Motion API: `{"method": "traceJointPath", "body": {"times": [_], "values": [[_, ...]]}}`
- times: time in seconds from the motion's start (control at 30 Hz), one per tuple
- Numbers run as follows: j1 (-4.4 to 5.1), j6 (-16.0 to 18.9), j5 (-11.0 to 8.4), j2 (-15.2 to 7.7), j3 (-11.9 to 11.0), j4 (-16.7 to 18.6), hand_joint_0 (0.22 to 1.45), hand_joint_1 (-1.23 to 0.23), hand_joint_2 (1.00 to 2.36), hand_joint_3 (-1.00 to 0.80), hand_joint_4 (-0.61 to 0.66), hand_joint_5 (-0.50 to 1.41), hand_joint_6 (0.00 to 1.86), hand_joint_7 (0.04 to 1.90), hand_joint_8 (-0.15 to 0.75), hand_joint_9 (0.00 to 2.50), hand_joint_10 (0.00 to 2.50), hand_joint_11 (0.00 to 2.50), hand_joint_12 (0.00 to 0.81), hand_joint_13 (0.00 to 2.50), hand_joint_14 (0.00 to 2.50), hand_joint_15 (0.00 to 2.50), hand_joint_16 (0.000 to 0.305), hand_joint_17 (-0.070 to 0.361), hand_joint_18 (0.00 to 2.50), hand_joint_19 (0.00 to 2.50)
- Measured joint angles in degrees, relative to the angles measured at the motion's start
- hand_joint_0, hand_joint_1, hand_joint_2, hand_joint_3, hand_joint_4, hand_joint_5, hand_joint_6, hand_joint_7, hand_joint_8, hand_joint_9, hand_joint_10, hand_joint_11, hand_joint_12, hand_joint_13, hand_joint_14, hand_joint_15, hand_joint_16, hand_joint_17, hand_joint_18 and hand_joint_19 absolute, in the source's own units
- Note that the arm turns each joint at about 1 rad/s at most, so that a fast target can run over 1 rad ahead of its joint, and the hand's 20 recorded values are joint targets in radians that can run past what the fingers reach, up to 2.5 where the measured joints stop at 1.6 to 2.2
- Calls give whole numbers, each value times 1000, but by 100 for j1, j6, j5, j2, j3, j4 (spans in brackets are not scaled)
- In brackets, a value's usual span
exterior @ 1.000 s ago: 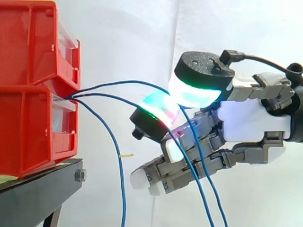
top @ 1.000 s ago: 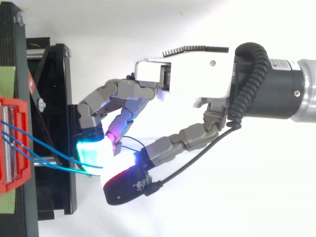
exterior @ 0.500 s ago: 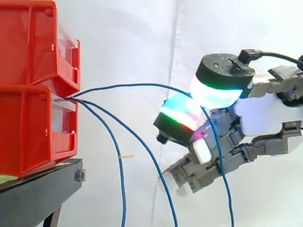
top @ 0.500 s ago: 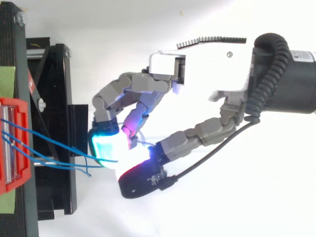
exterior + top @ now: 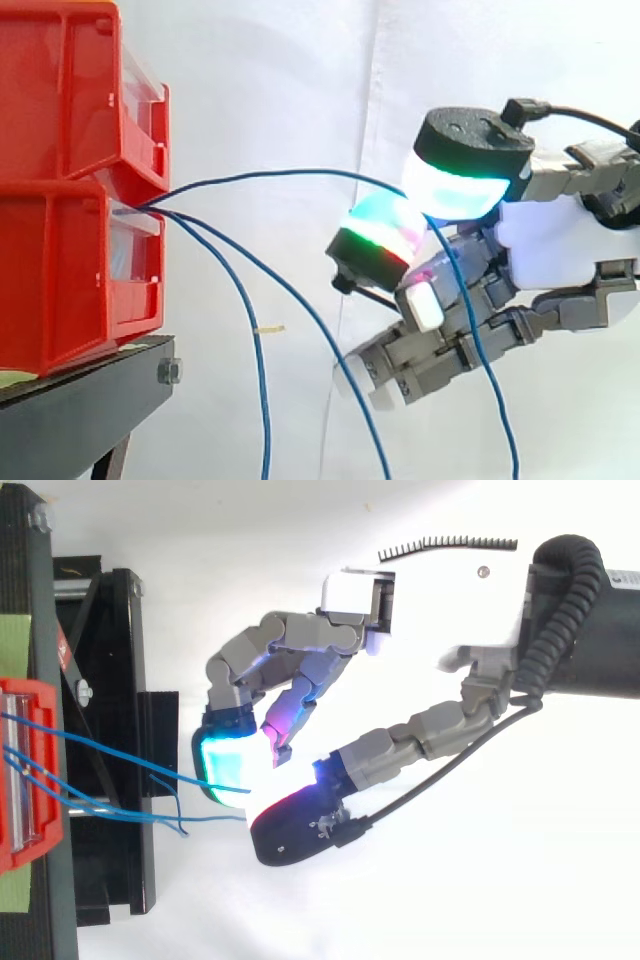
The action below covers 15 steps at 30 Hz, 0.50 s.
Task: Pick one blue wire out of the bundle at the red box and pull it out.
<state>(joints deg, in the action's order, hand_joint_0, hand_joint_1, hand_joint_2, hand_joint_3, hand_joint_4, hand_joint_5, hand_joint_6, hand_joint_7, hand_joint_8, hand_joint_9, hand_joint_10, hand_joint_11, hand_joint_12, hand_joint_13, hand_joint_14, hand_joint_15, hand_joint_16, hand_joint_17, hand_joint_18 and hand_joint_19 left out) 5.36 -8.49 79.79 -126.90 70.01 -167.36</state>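
Fingertips [image 5: 375, 235] pinch one blue wire [image 5: 290, 173], well apart from the red bins.

Thumb pad and the opposing finger pad of the hand [image 5: 550, 250] are closed on the wire; the remaining fingers are curled beneath them and hold nothing. From the pinch, the wire arcs back to the front lip of the lower red bin [image 5: 60, 270], where it enters beside two loose blue wires [image 5: 255, 350]. Its free end drops across the lower fingers. The loose wires hang slack; one passes near the lower fingertips. The bins rest on a black stand [image 5: 90, 400]. Probable faults: the thin wire may slip from the rounded pads as tension rises. The curled lower fingers may snag the near loose wire and draw it out too. A jammed wire end could tug the bin forward on the stand.
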Motion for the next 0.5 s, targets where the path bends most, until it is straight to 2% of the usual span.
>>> {"method": "traceJointPath", "body": {"times": [0.13, 0.5], "values": [[0, -16, 1, -1, 0, 103, 559, -843, 1125, -7, -88, -74, 829, 1115, 265, 1035, 18, 559, 439, 498, 9, 272, 72, 161, 310, 177], [33, -90, -8, -2, 2, 116, 563, -843, 1116, -7, -89, -74, 829, 1114, 263, 1049, 18, 578, 436, 504, 9, 273, 71, 161, 312, 177]]}}
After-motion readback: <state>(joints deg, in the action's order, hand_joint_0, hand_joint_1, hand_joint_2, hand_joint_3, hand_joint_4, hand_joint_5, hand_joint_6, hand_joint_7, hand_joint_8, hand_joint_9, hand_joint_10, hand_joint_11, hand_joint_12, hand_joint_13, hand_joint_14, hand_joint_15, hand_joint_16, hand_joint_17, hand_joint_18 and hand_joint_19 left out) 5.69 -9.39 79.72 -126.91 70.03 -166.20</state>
